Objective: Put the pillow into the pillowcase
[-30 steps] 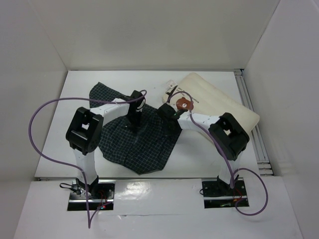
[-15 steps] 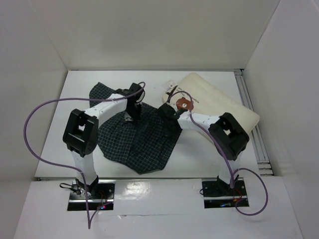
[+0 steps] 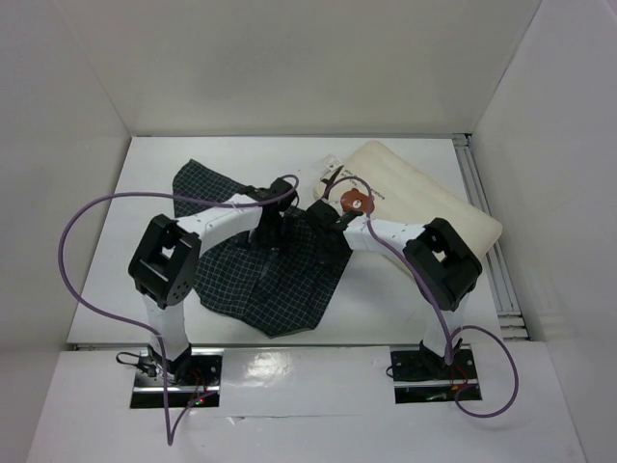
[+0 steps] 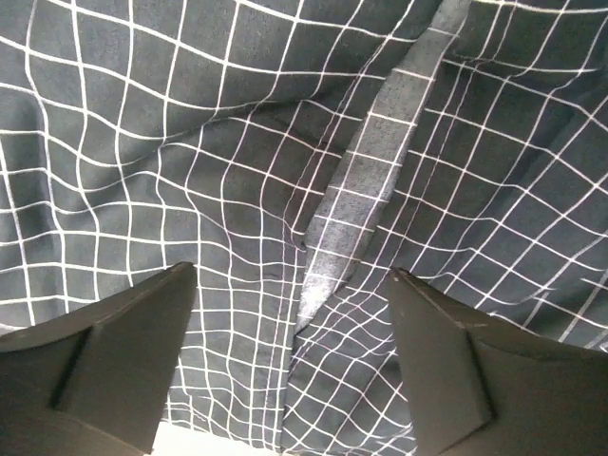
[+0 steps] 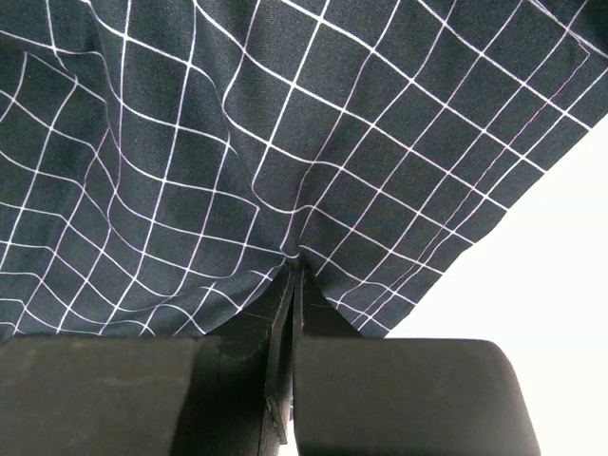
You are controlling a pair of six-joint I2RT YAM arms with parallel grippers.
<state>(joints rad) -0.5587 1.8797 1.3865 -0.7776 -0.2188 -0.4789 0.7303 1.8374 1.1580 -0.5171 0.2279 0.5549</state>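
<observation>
The dark checked pillowcase (image 3: pixel 265 270) lies rumpled across the middle of the table. The cream pillow (image 3: pixel 424 198) rests at the back right, its tagged end beside the fabric. My left gripper (image 3: pixel 275 234) hovers over the pillowcase with its jaws wide open; the left wrist view shows only the pillowcase (image 4: pixel 237 171) and a paler hem strip between the fingers (image 4: pixel 133 342). My right gripper (image 3: pixel 323 220) is shut on a pinch of the pillowcase (image 5: pixel 285 142) near its edge, the cloth drawn into the closed fingertips.
White walls enclose the table on three sides. A metal rail (image 3: pixel 487 241) runs along the right edge past the pillow. Purple cables loop off both arms. Bare white tabletop (image 3: pixel 145 174) shows left of the fabric.
My left gripper has let go of the pillowcase and opened wide, shifting slightly right and nearer. The fabric has settled flatter. The right arm has not moved.
</observation>
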